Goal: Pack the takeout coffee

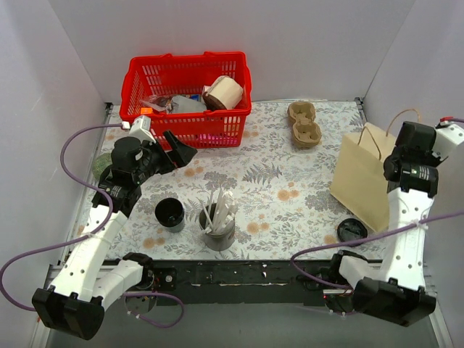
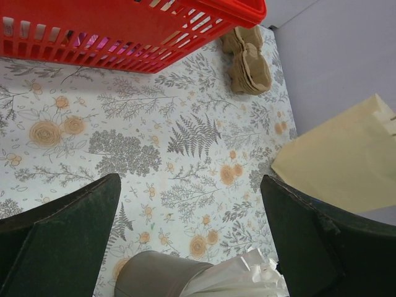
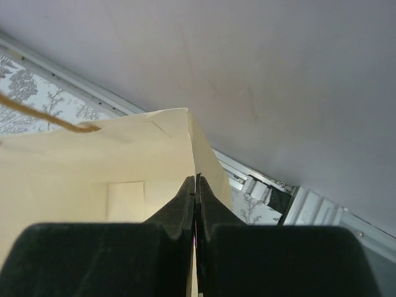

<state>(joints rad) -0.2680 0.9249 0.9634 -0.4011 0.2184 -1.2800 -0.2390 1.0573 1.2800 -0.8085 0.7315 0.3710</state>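
Note:
The takeout coffee, a lidless black cup point(image 1: 170, 214), stands on the floral table, and a flat loose black lid point(image 1: 351, 230) lies by the foot of the tan paper bag point(image 1: 362, 181). My left gripper point(image 1: 181, 156) hovers in front of the red basket, wide open with nothing between its fingers point(image 2: 68, 229); in its wrist view the left gripper point(image 2: 190, 182) frames bare tablecloth. My right gripper point(image 1: 396, 165) is at the bag's top right edge. Seen from the right wrist, the right gripper point(image 3: 196, 179) is shut on the paper bag's point(image 3: 93, 167) rim.
A red basket point(image 1: 190, 67) holding packets and a paper roll sits at the back left. A cardboard cup carrier point(image 1: 304, 123) lies at the back right. A grey cup point(image 1: 217, 235) of white wrapped utensils stands near the front, just below my left gripper.

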